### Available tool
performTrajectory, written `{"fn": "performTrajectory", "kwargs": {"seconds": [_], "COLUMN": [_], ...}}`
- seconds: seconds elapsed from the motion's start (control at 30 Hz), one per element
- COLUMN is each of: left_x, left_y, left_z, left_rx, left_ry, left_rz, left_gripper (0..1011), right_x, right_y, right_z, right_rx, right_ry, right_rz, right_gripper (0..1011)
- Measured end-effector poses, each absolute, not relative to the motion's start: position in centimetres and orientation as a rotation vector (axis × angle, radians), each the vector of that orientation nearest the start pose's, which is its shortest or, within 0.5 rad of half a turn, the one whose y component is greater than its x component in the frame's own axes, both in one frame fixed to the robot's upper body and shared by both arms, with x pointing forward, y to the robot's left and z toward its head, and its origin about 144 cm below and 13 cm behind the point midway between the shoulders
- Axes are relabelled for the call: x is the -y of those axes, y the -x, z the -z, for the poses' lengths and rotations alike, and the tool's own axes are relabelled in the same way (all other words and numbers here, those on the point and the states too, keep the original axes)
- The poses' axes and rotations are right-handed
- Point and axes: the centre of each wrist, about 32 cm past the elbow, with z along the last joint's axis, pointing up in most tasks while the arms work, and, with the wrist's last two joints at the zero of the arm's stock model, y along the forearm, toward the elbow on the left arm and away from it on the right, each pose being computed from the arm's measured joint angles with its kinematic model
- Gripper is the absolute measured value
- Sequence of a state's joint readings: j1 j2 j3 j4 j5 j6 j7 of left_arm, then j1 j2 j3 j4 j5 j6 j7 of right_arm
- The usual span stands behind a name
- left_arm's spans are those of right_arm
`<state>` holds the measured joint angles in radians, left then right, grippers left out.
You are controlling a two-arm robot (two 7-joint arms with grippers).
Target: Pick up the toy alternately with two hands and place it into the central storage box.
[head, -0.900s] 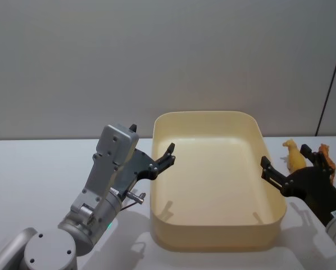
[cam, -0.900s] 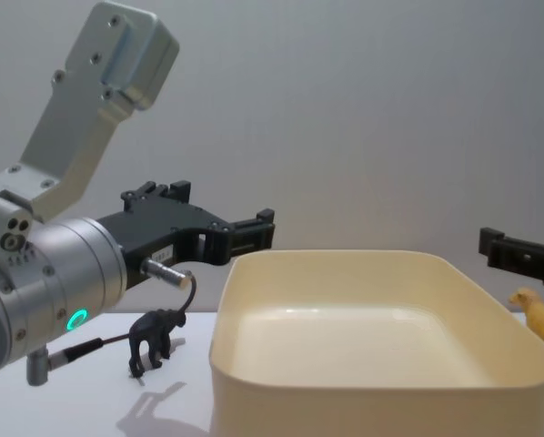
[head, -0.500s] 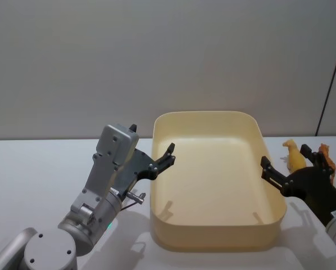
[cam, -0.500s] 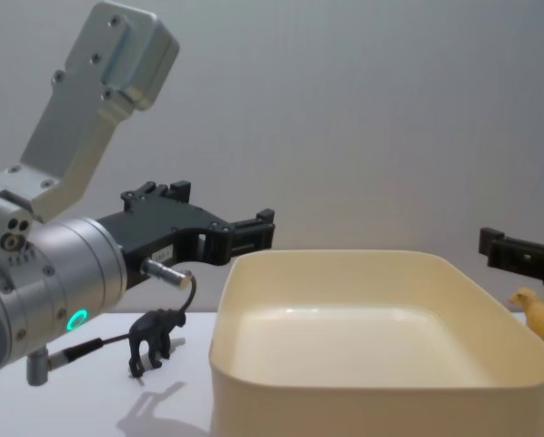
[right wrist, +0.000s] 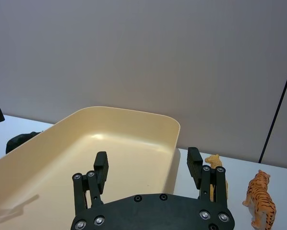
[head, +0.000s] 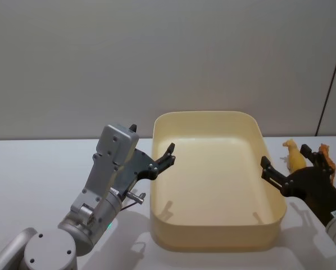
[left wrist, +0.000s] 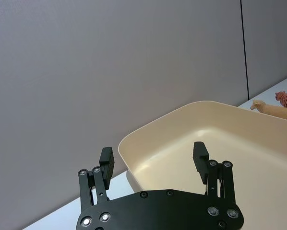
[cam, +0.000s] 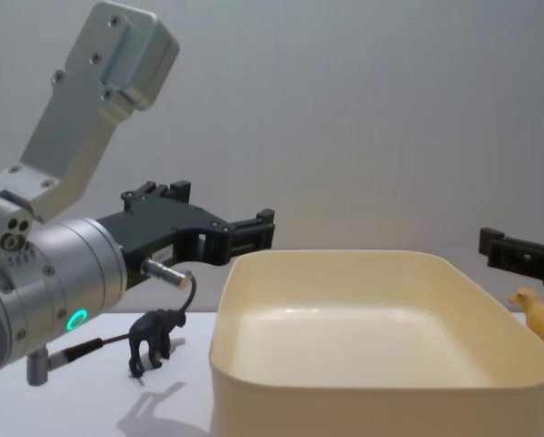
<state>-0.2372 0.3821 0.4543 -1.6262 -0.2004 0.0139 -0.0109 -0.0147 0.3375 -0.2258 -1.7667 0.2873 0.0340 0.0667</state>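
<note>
The cream-coloured central storage box (head: 218,239), rectangular with rounded corners and smooth walls, is sitting empty at the middle of the white bench (head: 33,169). The left gripper (left wrist: 153,155) is hovering just beside the box's left wall, its fingers spreading wide and holding nothing. The right gripper (right wrist: 147,159) is hovering at the right wall, fingers likewise wide apart and empty. A black animal figure (cam: 154,341) is standing left of the box. A yellow figure (right wrist: 213,160) and a striped tiger (right wrist: 262,199) are standing to its right.

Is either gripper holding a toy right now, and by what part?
Nothing is held: the left gripper and the right gripper are both open and empty.
</note>
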Motion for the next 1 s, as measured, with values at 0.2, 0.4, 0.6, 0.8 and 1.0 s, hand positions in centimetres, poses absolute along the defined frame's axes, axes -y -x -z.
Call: {"fn": "performTrajectory", "kwargs": {"seconds": [0.2, 0.4, 0.6, 0.8, 1.0], "left_x": [-19.84, -19.84, -19.84, -19.84, -19.84], "left_y": [-49.20, -49.20, -49.20, -49.20, -49.20], "left_z": [-120.44, -120.44, -120.44, -120.44, -120.44], "left_rx": [0.268, 0.268, 0.268, 0.268, 0.268], "left_ry": [-0.061, -0.061, -0.061, -0.061, -0.061], "left_rz": [-1.124, -1.124, -1.124, -1.124, -1.124], "left_gripper": [1001, 1001, 1001, 1001, 1001], "right_x": [23.71, 23.71, 23.71, 23.71, 23.71], "right_y": [-44.33, -44.33, -44.33, -44.33, -44.33], "right_z": [-118.87, -118.87, -118.87, -118.87, -118.87], "right_rx": [0.075, 0.075, 0.075, 0.075, 0.075], "right_ry": [-0.026, -0.026, -0.026, -0.026, -0.026], "right_rz": [1.230, 1.230, 1.230, 1.230, 1.230], "right_gripper": [1001, 1001, 1001, 1001, 1001]}}
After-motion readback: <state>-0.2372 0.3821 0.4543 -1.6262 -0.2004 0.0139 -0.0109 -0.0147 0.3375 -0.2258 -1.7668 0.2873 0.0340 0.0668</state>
